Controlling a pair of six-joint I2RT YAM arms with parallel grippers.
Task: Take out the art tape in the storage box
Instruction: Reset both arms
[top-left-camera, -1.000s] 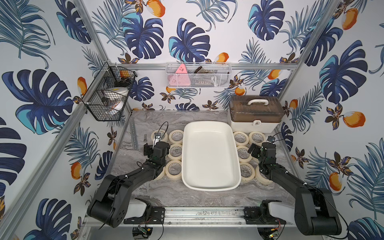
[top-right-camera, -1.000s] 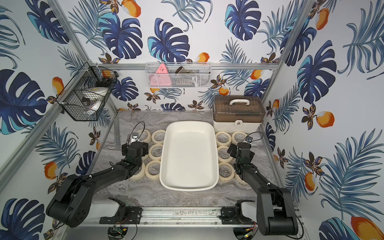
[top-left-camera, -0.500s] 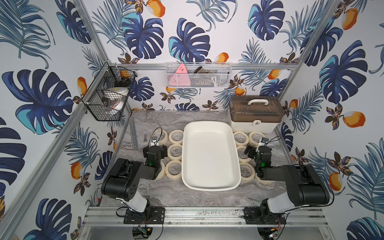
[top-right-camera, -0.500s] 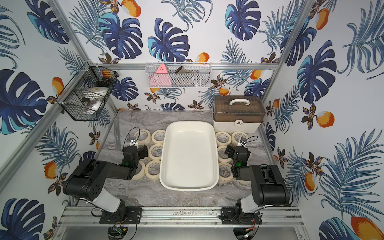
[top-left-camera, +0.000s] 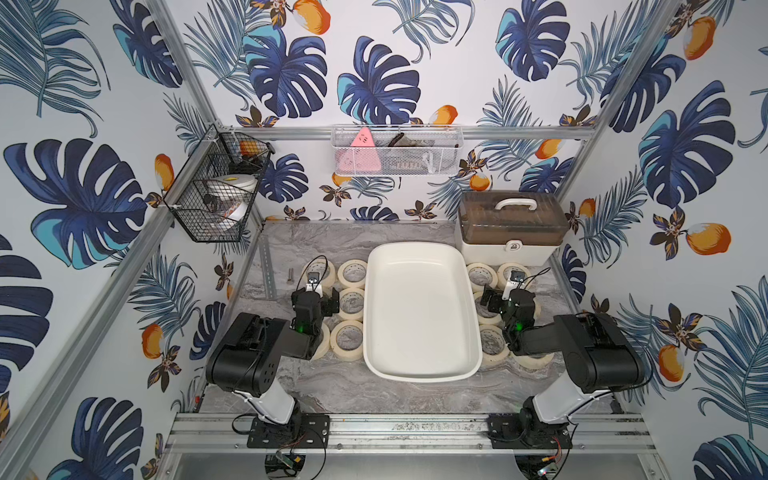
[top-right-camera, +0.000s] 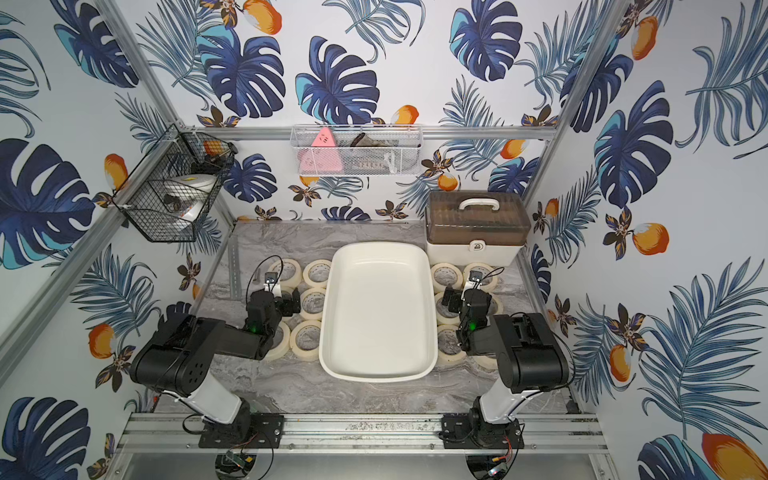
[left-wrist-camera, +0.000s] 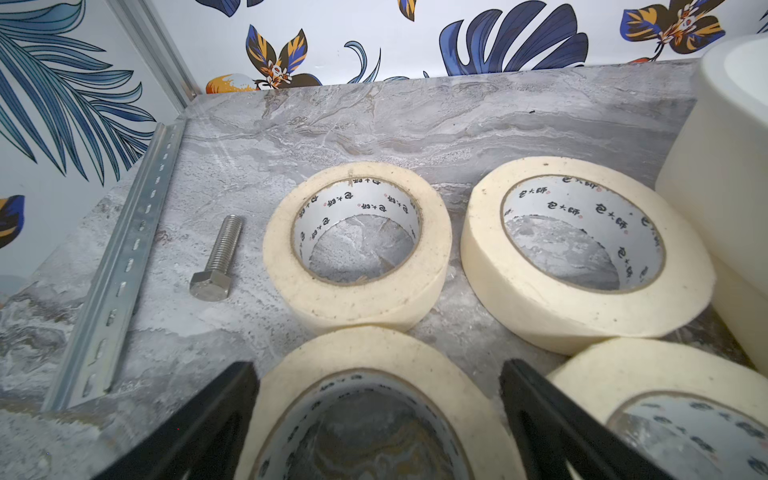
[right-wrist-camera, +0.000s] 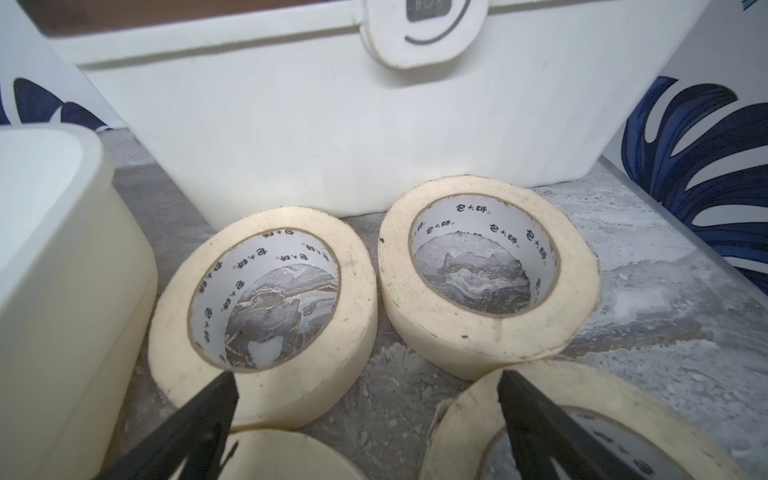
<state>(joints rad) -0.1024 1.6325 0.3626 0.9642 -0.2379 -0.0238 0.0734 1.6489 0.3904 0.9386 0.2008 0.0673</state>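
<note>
The art tape (top-left-camera: 352, 273) is lying flat on the grey marbled bench (top-left-camera: 332, 386), outside the storage box (top-left-camera: 419, 316), whose glossy white floor is showing bare. The cream rolls are being seen in both top views in two clusters, one just beside each long wall of the box. They are packed close together, with dark print showing inside their white cores.

The left tool (left-wrist-camera: 376, 365) is being held low over the cluster on its side. Its black fingers (left-wrist-camera: 203, 419) are being kept spread wide, with one roll lying on the bench between them. Nothing is being lifted, and whether the fingers are touching that roll cannot be told.

The right tool (right-wrist-camera: 365, 374) is being held the same way over the other cluster. Its fingers (right-wrist-camera: 536, 432) are spread fully, their tips are showing over the rims of two neighbouring rolls, and nothing is being gripped.

A cream case (top-left-camera: 513, 224) with a brown see-through lid is standing at the back, just behind the right-hand cluster. A steel bolt (left-wrist-camera: 216, 257) is lying between a roll and a slotted metal rail (left-wrist-camera: 120, 257). A black wire basket (top-left-camera: 216, 187) and a white mesh basket (top-left-camera: 397, 149) are hanging on the leaf-patterned walls.
</note>
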